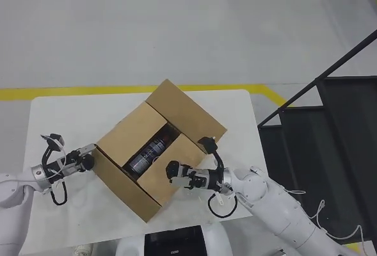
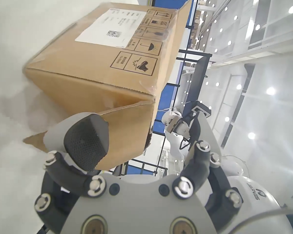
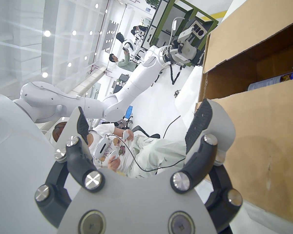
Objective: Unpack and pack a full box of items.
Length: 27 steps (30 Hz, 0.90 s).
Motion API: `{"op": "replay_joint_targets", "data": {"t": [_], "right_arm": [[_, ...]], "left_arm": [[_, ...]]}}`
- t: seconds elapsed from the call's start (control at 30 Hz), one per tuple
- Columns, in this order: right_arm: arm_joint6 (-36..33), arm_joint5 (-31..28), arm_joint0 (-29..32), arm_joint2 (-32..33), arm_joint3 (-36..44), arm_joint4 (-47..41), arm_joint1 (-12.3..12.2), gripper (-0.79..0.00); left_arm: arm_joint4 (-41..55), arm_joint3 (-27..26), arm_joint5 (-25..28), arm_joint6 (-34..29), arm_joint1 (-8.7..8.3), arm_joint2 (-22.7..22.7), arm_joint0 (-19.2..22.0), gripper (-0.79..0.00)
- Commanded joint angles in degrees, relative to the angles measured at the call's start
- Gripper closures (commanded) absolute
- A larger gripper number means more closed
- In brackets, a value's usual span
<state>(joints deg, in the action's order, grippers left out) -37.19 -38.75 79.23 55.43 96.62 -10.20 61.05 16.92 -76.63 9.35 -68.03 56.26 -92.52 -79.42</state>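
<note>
inside, dark items (image 1: 151,153) half hidden by box (image 1: 125,137) flaps

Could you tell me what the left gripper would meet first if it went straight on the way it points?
Most likely the open flap of the cardboard box, which lies right ahead of the open left gripper, with the box's corner just behind it; depth is unclear.
</note>
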Motion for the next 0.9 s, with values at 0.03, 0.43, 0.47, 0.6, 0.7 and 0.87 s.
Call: {"op": "replay_joint_targets", "data": {"t": [0.03,0.43,0.47,0.6,0.7,0.87], "right_arm": [[-0.2,-0.2,0.7,1.0,0.6,-0.3,-0.2,-0.785],[4.6,8.0,0.0,-0.9,2.2,-1.0,0.7,-0.785],[5.3,9.4,-0.4,-1.6,2.4,-1.5,1.0,-0.785],[9.9,15.9,-3.4,-4.6,1.1,-4.8,2.5,-0.785],[11.9,19.6,-6.9,-7.0,-1.6,-6.2,3.8,-0.785],[16.9,24.2,-10.8,-10.1,-6.6,-6.3,5.8,-0.785]], "left_arm": [[1.0,0.0,1.2,0.9,0.06,0.3,-0.4,-0.785],[12.4,-6.1,2.1,2.1,-0.88,-9.8,-5.2,-0.785],[13.5,-7.0,2.1,2.1,-0.98,-11.0,-5.7,-0.785],[16.9,-10.1,2.3,2.5,-1.28,-15.5,-7.4,-0.785],[18.3,-12.2,2.7,3.5,-1.36,-17.5,-8.3,-0.785],[19.4,-14.2,2.6,4.1,-1.4,-19.0,-9.6,-0.785]]}}
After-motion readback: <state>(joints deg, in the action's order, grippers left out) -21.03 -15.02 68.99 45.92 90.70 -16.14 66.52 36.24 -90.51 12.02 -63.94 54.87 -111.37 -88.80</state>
